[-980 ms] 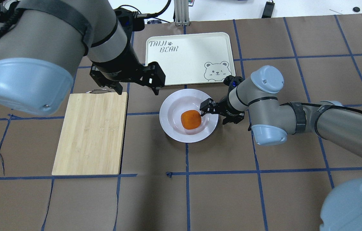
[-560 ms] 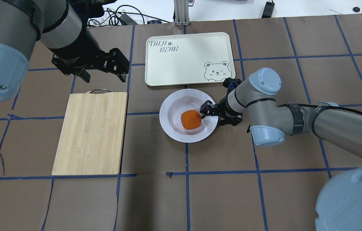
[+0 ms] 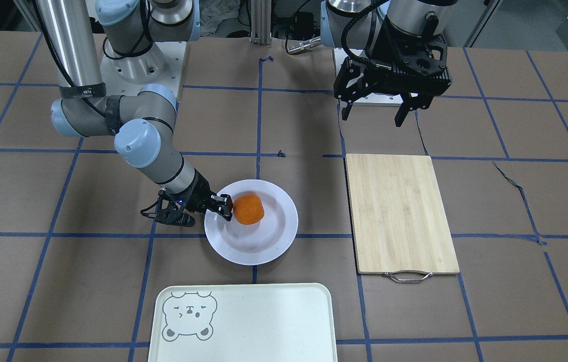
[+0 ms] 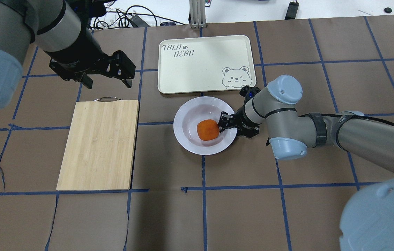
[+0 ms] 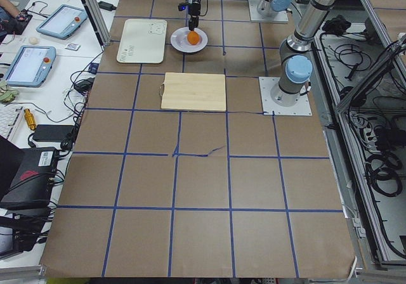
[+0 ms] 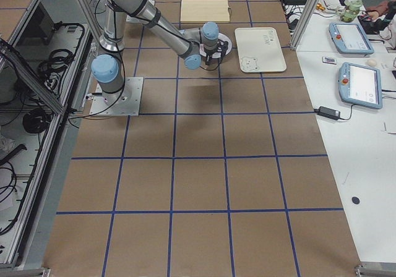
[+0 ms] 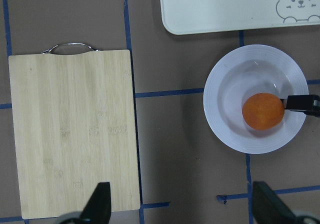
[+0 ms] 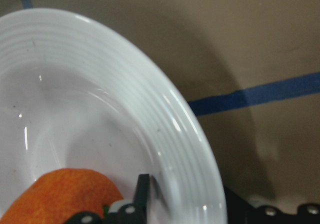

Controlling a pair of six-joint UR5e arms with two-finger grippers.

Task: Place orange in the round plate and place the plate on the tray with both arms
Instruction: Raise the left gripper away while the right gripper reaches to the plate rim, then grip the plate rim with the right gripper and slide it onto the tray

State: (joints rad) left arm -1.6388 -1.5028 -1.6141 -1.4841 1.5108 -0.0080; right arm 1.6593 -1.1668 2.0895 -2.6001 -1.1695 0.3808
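Your right tool is straddling the rim of the round plate, with one finger against the orange sitting in the plate's centre. I cannot tell whether it is clamping. Your left tool is hanging wide open beyond the cutting board. The plate is lying beside the tray.
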